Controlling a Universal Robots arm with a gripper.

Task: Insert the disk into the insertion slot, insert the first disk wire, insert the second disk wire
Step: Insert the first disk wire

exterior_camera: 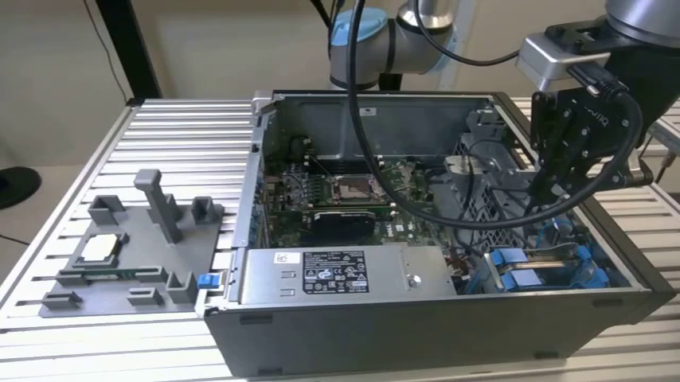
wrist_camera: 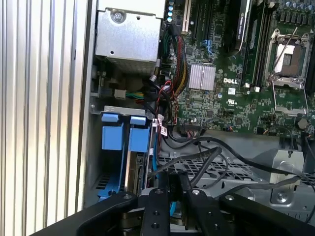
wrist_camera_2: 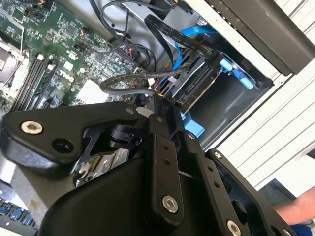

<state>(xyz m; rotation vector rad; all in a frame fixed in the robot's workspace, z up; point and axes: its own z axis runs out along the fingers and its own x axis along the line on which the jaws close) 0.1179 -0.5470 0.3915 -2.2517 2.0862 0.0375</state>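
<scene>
Your hand (exterior_camera: 540,195), at the right of the exterior view, is pinched nearly closed on a black wire (wrist_camera_2: 123,84). The disk (exterior_camera: 521,277) sits in the insertion slot (exterior_camera: 579,255), lower right.

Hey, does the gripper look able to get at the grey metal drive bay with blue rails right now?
Probably yes: the gripper hangs just above that drive bay, the grey computer case is open, and only loose black cables cross nearby.
</scene>
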